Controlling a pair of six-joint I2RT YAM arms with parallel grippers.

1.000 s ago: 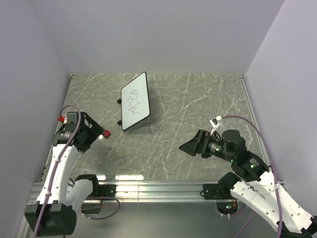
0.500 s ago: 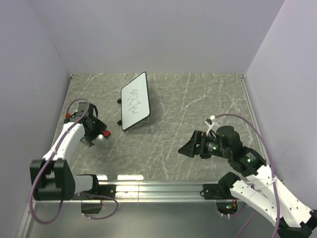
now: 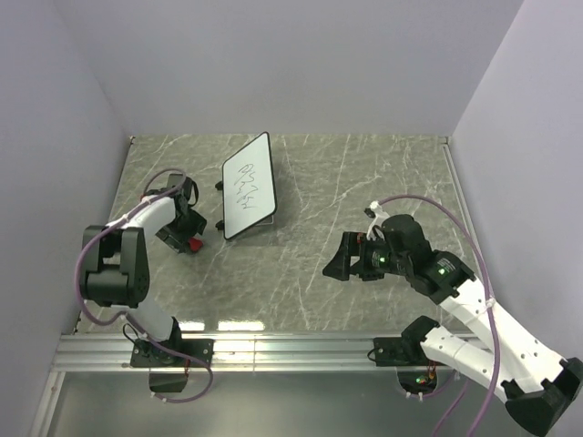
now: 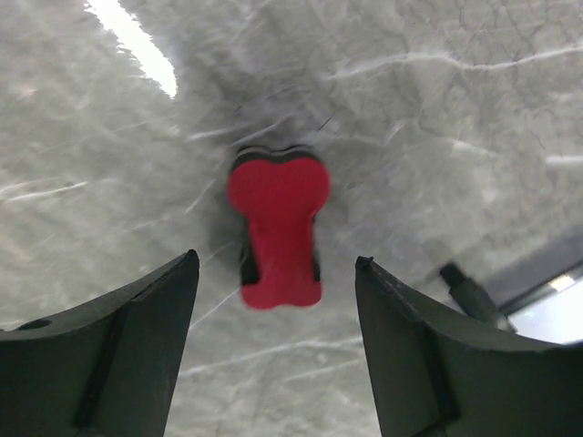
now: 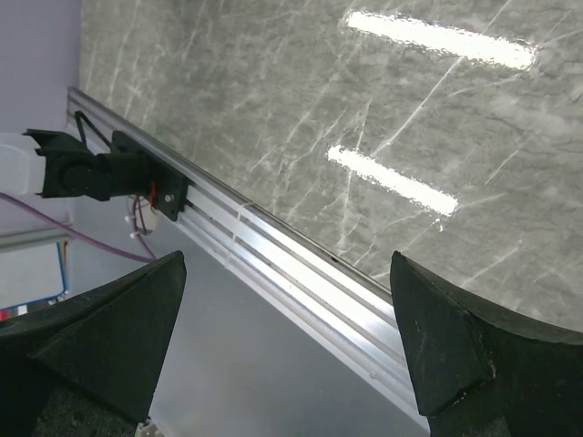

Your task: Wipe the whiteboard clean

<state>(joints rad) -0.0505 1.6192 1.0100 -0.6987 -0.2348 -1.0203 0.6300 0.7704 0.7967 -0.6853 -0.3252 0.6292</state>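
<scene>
Left gripper (image 4: 275,262) was positioned over the red eraser (image 4: 276,228), fingers spread either side, not touching it. Right gripper (image 5: 287,260) was spread wide, empty. The scribbled whiteboard (image 3: 249,185) was noted just right of and beyond the eraser. Judgement: the eraser should be centred between the jaws and gripped squarely on its long sides.

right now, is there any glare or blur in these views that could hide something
Left wrist view: the red eraser looks slightly soft at its edges, and a bright glare streak crosses the table at upper left. Right wrist view: two light strips glare off the table, the image otherwise sharp. Top external view: even light, the whiteboard and its scribbles clear.
</scene>
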